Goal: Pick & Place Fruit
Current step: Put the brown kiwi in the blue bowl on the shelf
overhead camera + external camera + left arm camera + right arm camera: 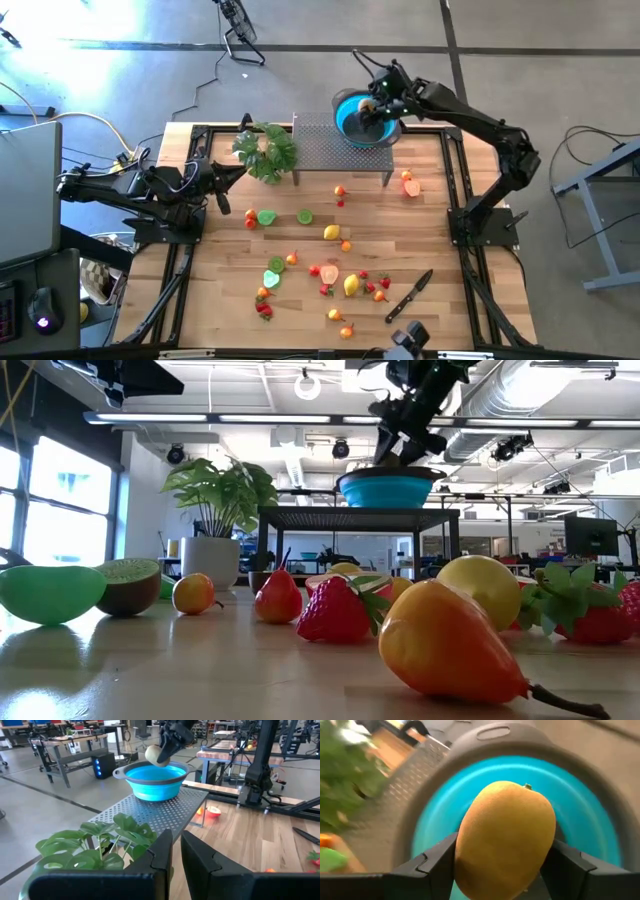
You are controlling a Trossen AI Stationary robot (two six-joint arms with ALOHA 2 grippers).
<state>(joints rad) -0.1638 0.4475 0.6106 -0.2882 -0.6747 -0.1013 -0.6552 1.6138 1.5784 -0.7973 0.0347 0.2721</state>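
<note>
My right gripper (368,108) hovers over the blue bowl (345,118), shut on a tan-yellow oval fruit (505,840); the left wrist view shows this fruit (154,755) just above the bowl's rim (150,772). The bowl stands on a perforated metal shelf (340,155) at the table's far edge. Several small toy fruits (330,232) lie scattered on the wooden table top. Beside the leafy plant (266,150) on the left, my left gripper (176,837) is shut with nothing in it. My right gripper pinches the oval fruit between its two fingers, one on each of two opposite sides (465,852). The fingers slant down from the table's right side toward the bowl. The fruit is lifted clear, hanging over the bowl's blue inside (580,815).
A black-handled knife (408,297) lies near the front right among the fruit. Two fruit pieces (410,185) lie just right of the shelf's leg. The plant's white pot (210,560) stands left of the shelf. Bare wood shows between the shelf and the scattered fruit.
</note>
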